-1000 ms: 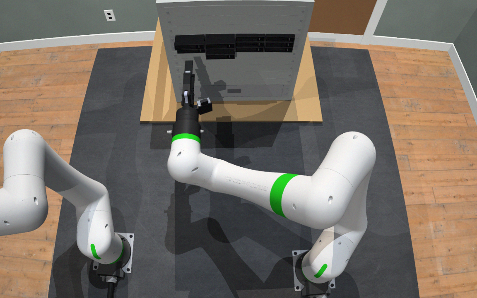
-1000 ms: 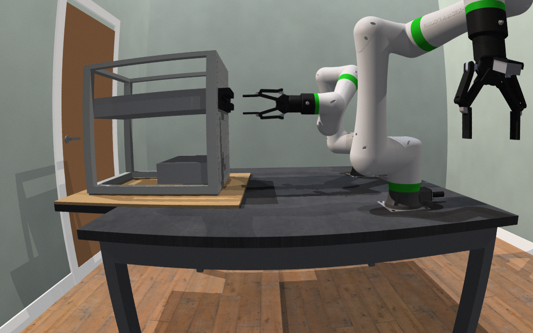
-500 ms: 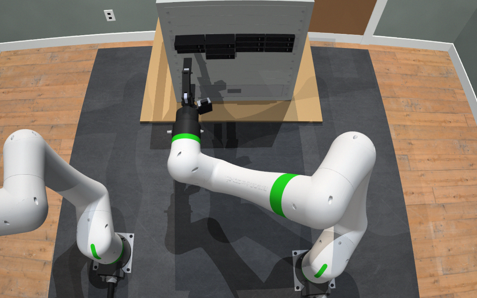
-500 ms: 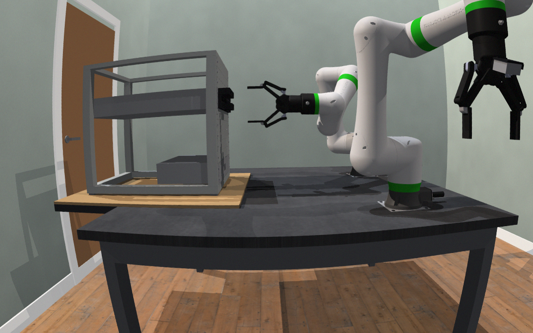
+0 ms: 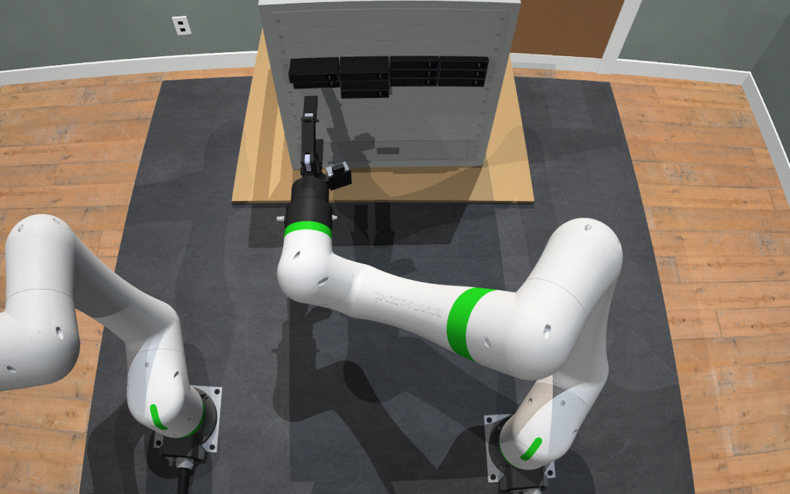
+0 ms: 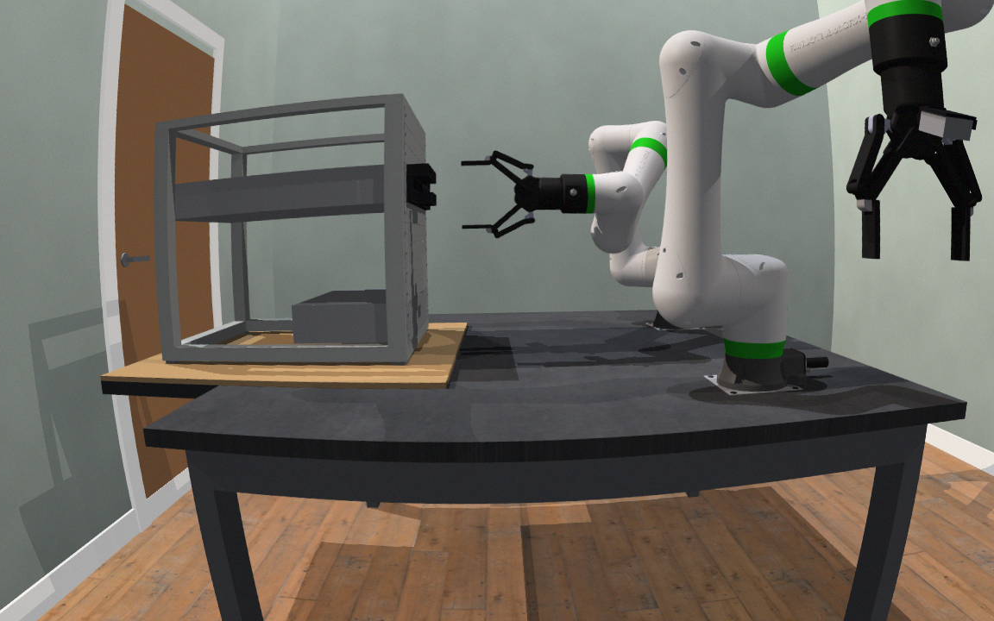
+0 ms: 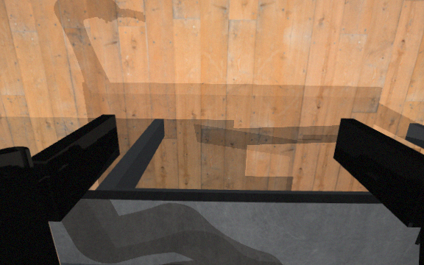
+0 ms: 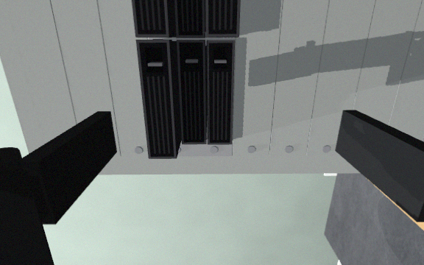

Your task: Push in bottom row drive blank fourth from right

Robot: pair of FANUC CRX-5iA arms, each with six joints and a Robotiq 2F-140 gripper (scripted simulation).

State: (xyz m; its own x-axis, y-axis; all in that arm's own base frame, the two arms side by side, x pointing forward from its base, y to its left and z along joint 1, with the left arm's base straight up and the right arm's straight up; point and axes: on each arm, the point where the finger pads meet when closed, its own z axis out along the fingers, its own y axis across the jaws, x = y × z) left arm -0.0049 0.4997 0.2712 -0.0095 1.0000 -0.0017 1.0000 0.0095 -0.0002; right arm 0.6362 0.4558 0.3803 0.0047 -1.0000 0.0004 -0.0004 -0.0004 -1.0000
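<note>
The grey rack (image 5: pixel 385 123) (image 6: pixel 396 231) stands upright on a wooden board. The bottom-row leftmost blank (image 5: pixel 318 85) (image 8: pixel 220 99) lies level with the middle-row blank (image 8: pixel 191 107) beside it in the right wrist view. The top-row blank (image 5: pixel 313 77) (image 8: pixel 159 110) of that column sticks out farther. The bottom blank (image 5: pixel 364 94) of the second column from the left also sticks out. My right gripper (image 5: pixel 312 119) (image 6: pixel 463 194) (image 8: pixel 226 131) is open and empty, facing the rack front with a gap and touching nothing. My left gripper (image 6: pixel 915 251) (image 7: pixel 227 136) is open and empty, pointing down, far from the rack.
The wooden board (image 5: pixel 508 184) (image 6: pixel 438 362) under the rack lies on the dark table (image 5: pixel 606 184) (image 6: pixel 563 417) and overhangs its back edge. The right arm (image 5: pixel 410 300) reaches across the table before the rack. The left arm (image 5: pixel 42 294) is bent out to the left.
</note>
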